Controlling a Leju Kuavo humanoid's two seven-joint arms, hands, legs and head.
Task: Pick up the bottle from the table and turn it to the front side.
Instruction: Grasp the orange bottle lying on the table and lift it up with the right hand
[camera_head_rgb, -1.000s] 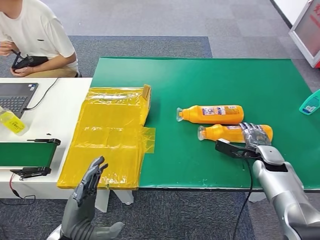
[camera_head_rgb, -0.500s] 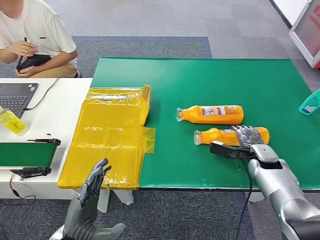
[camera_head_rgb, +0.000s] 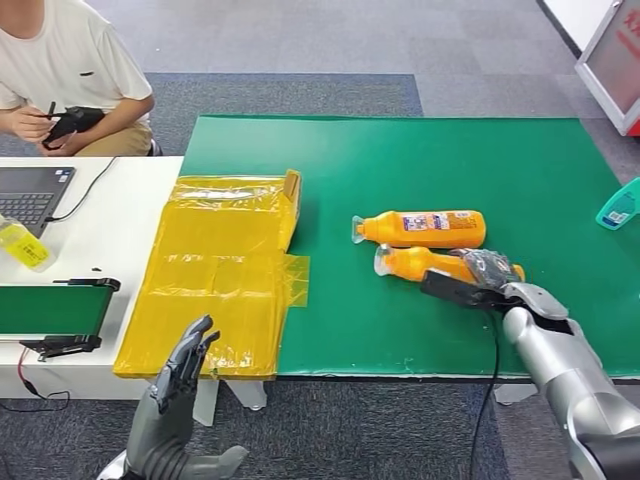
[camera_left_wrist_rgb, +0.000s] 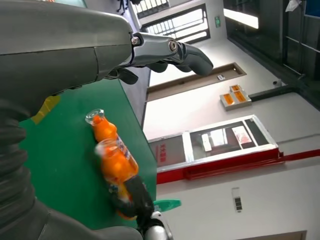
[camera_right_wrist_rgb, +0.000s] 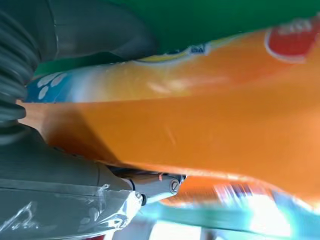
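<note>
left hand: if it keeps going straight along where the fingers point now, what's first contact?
Probably the near edge of the yellow plastic sheet draped over the table front. The left hand hangs open below that edge, fingers aimed up and forward. Depth is unclear; it might pass beneath the tabletop.

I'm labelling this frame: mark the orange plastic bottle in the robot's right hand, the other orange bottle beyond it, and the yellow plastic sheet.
Held orange plastic bottle (camera_head_rgb: 423, 263), head view, bare shoulder.
Other orange plastic bottle (camera_head_rgb: 423, 228), head view, label.
Yellow plastic sheet (camera_head_rgb: 219, 270), head view, centre.

Right hand (camera_head_rgb: 489, 268) grips the nearer orange bottle (camera_head_rgb: 423, 263).
</note>
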